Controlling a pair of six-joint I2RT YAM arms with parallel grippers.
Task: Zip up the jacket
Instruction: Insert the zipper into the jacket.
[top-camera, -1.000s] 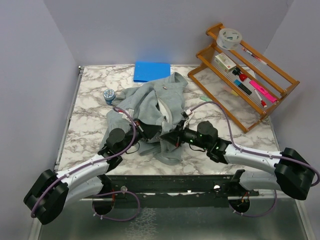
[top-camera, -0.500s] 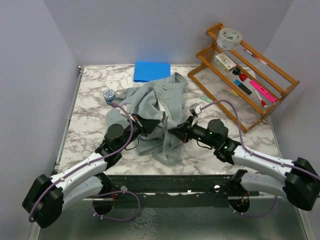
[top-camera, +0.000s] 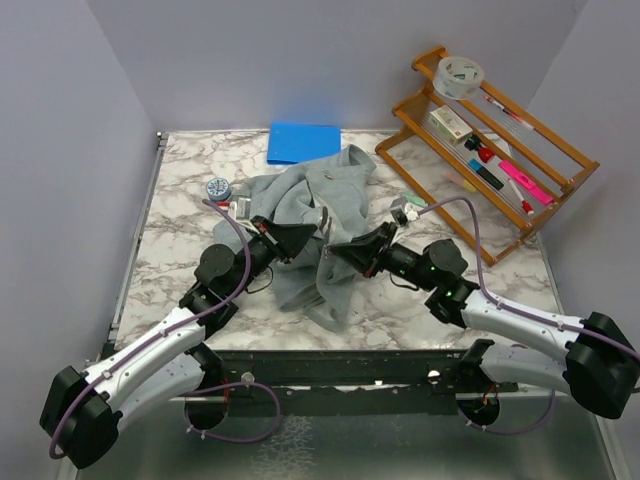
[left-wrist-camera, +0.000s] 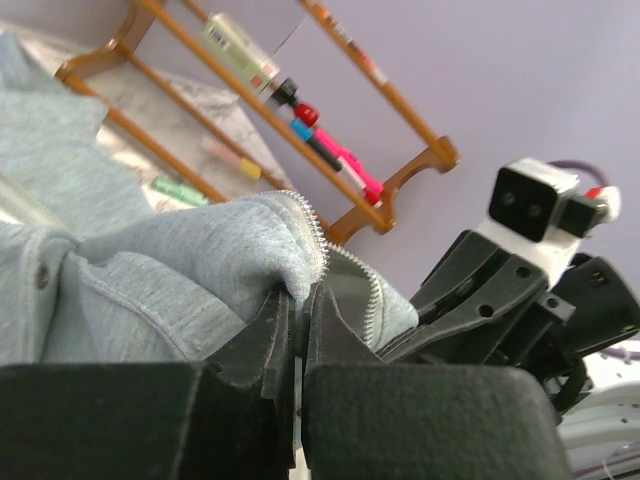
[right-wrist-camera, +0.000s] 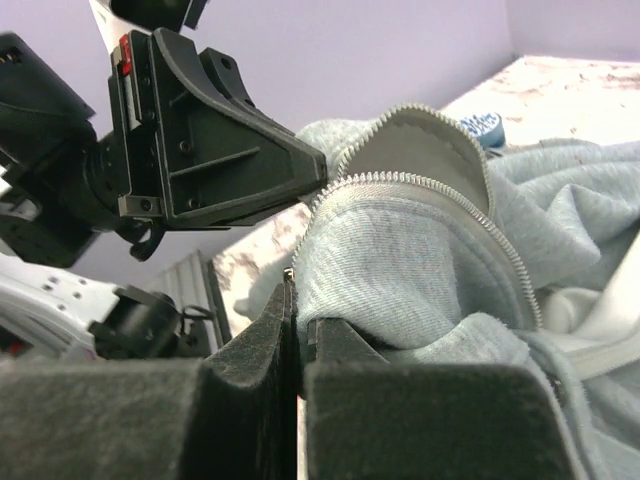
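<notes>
The light grey fleece jacket (top-camera: 315, 195) lies bunched at the middle of the marble table, its front edges lifted between my two grippers. My left gripper (top-camera: 300, 238) is shut on a fold of the jacket (left-wrist-camera: 150, 260) beside its pale zipper teeth (left-wrist-camera: 322, 240); in the left wrist view the gripper (left-wrist-camera: 298, 300) pinches the cloth tightly. My right gripper (top-camera: 338, 250) is shut on the opposite zipper edge of the jacket (right-wrist-camera: 400, 270), and in the right wrist view the gripper (right-wrist-camera: 297, 300) grips cloth just under the teeth (right-wrist-camera: 430, 185). The two grippers face each other closely.
A slanted wooden rack (top-camera: 500, 140) with pens and a tape roll (top-camera: 459, 75) stands at the back right. A flat blue pad (top-camera: 303, 142) lies at the back, partly under the jacket. A small round blue tin (top-camera: 217, 188) sits left of the jacket.
Both grippers have moved away from the near edge and upward, carrying the jacket's zipper edges with them. The lower front of the jacket now hangs raised between them.
</notes>
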